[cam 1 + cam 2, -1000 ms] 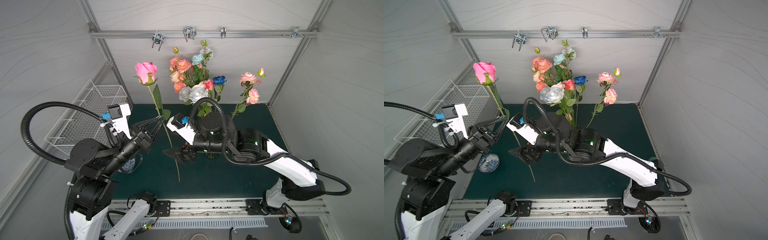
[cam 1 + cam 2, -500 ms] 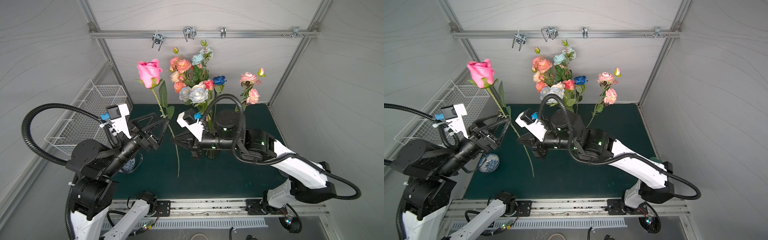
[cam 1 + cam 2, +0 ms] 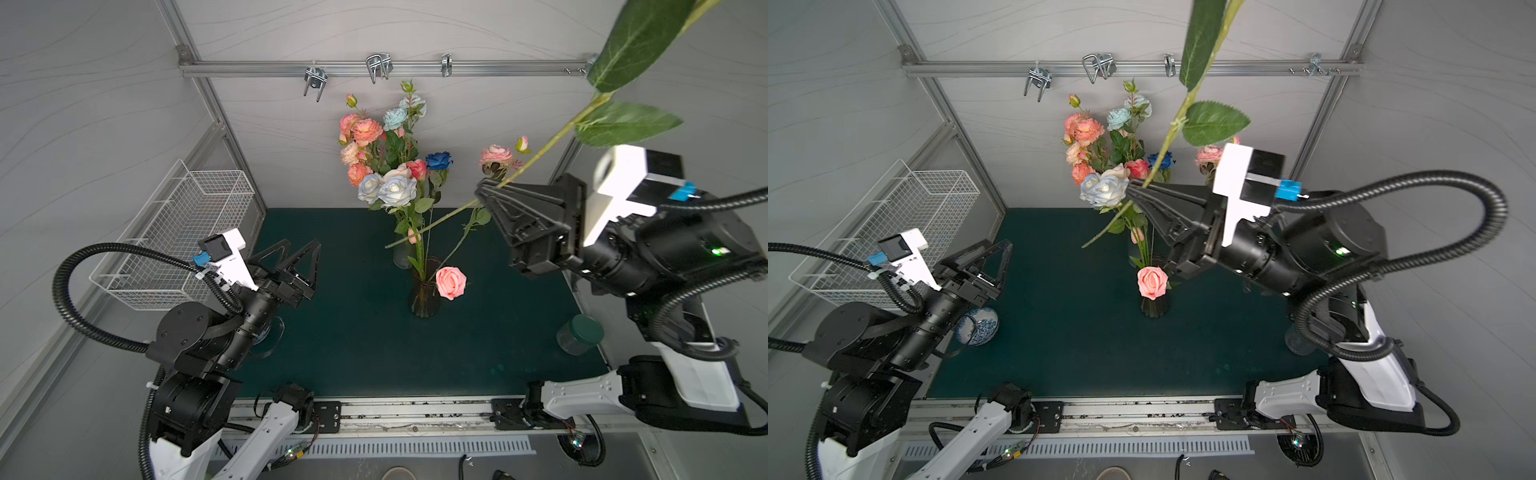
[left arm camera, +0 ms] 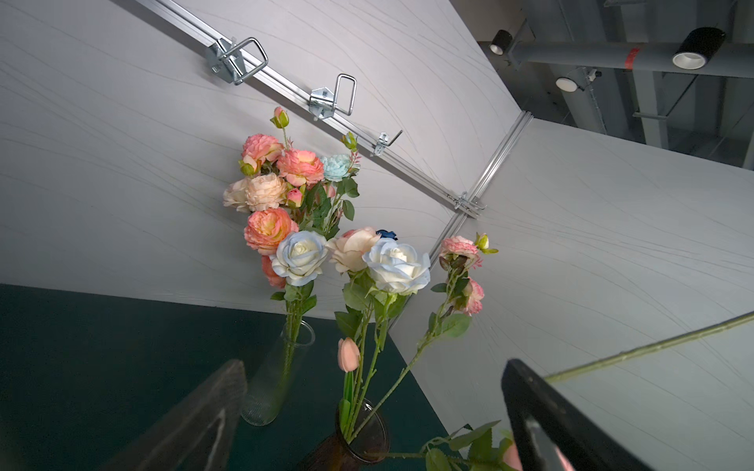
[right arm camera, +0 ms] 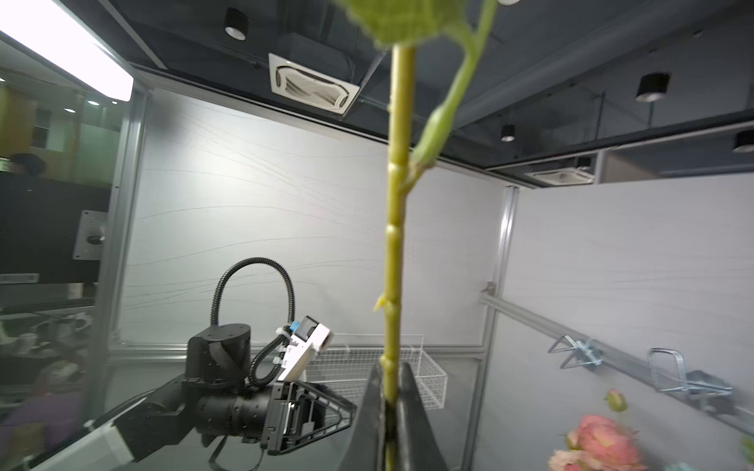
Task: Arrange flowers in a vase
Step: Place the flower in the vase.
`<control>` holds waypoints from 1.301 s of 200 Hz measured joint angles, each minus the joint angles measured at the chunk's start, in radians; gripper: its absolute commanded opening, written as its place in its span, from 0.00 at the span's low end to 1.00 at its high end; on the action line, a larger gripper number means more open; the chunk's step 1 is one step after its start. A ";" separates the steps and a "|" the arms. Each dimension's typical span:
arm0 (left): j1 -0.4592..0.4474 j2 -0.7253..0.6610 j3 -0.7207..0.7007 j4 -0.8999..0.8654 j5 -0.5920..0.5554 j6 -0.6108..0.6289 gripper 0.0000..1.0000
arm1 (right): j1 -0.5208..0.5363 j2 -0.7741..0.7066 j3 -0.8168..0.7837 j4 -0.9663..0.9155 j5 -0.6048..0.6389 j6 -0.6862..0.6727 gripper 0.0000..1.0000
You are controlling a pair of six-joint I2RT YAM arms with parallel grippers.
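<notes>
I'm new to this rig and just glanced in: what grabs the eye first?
The right gripper, up high, is shut on a long leafy stem. A pastel bouquet stands in vases toward the mat's back; the left gripper hangs open, empty.

Handover | the left gripper (image 3: 302,246) let go of the leafy stem (image 3: 548,143) and ended up spread wide and empty | the right gripper (image 3: 482,196) clamped on lower down | it then swung up and off to the side of the bouquet (image 3: 395,166), carrying the stem high | the pink bloom went out of both top views.
</notes>
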 measured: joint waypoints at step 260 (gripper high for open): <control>0.000 -0.027 -0.122 -0.050 -0.062 0.001 1.00 | -0.622 -0.438 -1.011 0.262 -0.061 0.301 0.00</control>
